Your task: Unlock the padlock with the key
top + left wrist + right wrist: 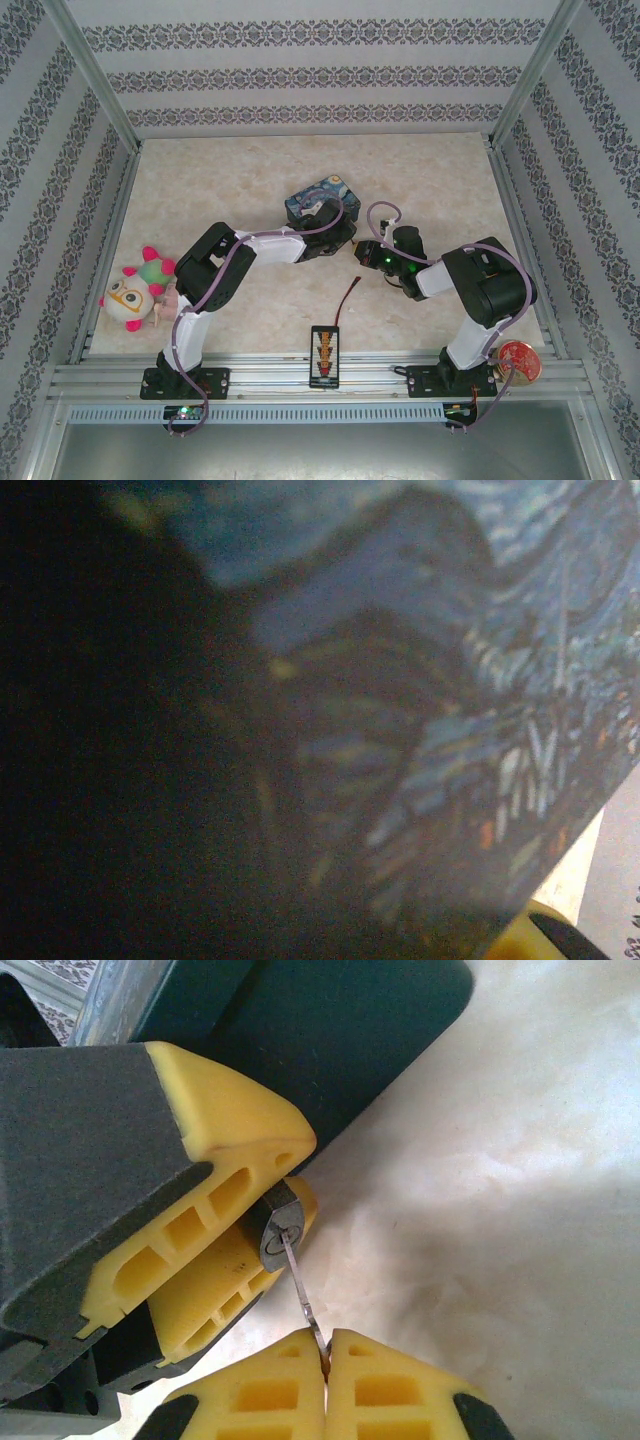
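The tiny dark padlock (280,1228) is pinched between the yellow fingers (235,1145) of my left gripper (347,240), with its keyhole face turned toward the right wrist camera. A thin grey key (303,1295) runs from that keyhole down into my right gripper (326,1358), which is shut on the key's head. The key's tip sits in the keyhole. In the top view both grippers meet mid-table, the right gripper (366,252) just right of the left. The padlock's shackle is hidden behind the fingers.
The blue painted tin (320,200) lies right behind the left gripper and looms blurred in the left wrist view (450,680). A red-and-black wire (350,295) leads to a black connector board (325,355). A plush toy (135,290) sits far left, a red disc (520,360) near right.
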